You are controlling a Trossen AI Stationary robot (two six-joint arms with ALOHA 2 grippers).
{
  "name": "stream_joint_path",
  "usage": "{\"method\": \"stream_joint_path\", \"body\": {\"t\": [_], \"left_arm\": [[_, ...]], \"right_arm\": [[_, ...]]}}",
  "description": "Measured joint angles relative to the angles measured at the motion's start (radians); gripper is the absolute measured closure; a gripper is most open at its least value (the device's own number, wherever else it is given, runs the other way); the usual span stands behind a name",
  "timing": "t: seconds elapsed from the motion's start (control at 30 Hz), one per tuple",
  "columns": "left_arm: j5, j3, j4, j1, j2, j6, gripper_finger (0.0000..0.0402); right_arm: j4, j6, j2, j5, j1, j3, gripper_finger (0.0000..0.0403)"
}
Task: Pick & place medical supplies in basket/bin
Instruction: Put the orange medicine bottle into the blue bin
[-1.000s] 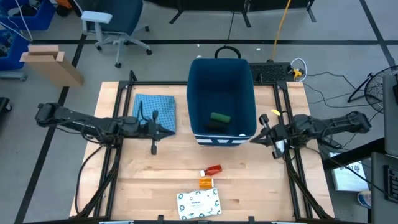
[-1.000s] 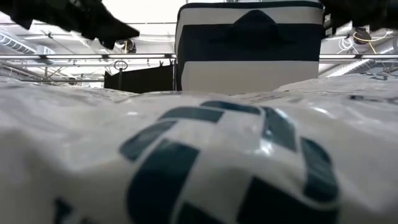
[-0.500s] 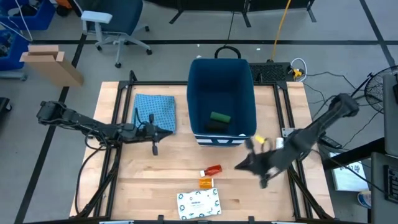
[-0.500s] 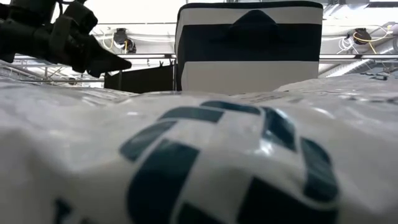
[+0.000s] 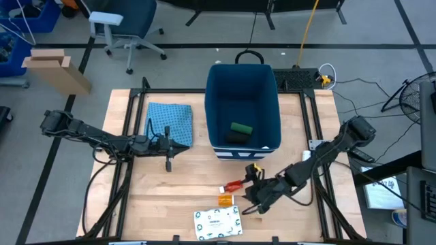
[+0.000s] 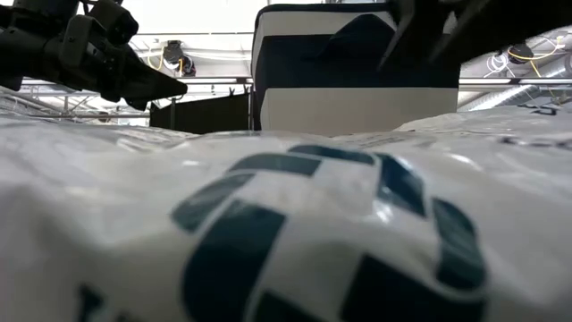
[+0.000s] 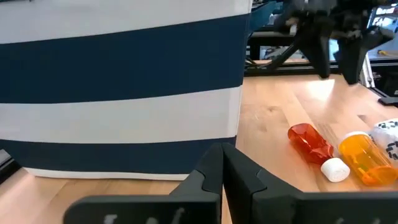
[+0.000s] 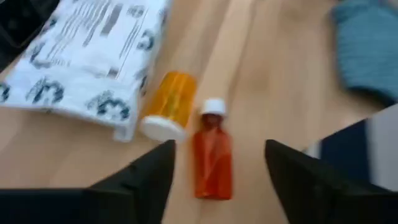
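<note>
Slim red tube (image 8: 212,163) lies on the table at 6 o'clock from the bin (image 5: 243,146), beside an orange bottle (image 8: 168,102) and the white packet (image 5: 217,222). The right gripper (image 5: 248,199), fingers apart, has swung in from the bin's 3 o'clock side within the last second and now hovers over the tube, probably approaching to pick. Left gripper (image 7: 222,163), fingers together, waits at the bin's 9 o'clock, by a blue cloth (image 5: 170,123). A green cylinder (image 5: 241,128) already lies in the bin. In the low view the packet blocks the tube.
</note>
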Motion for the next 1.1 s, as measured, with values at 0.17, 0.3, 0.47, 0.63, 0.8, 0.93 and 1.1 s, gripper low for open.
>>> {"method": "stream_joint_path", "body": {"t": [0.17, 0.3, 0.47, 0.63, 0.8, 0.93, 1.1], "left_arm": [[0.0, 0.0, 0.001, 0.0, 0.0, 0.004, 0.0383], [0.007, 0.0, 0.0, 0.0, 0.0, 0.004, 0.037], [0.008, 0.0, -0.003, 0.0, 0.0, 0.004, 0.0377], [0.009, 0.0, -0.009, 0.0, 0.0, 0.004, 0.0397], [0.009, 0.0, -0.009, 0.0, 0.0, 0.004, 0.0388], [0.01, 0.0, -0.01, 0.0, 0.0, 0.003, 0.0369], [0.009, 0.0, -0.009, 0.0, 0.0, 0.002, 0.0356]], "right_arm": [[0.039, 0.021, 0.037, -0.124, -0.08, -0.016, 0.0106], [0.048, -0.006, 0.091, -0.131, -0.11, -0.023, 0.0108], [0.062, -0.016, 0.132, -0.23, -0.146, -0.023, 0.0116], [0.075, -0.022, 0.159, -0.309, -0.192, -0.023, 0.0117], [0.123, -0.036, 0.229, -0.357, -0.222, -0.023, 0.0117], [0.124, -0.031, 0.267, -0.363, -0.235, -0.023, 0.0122], [0.126, -0.037, 0.267, -0.362, -0.236, -0.022, 0.0161]]}}
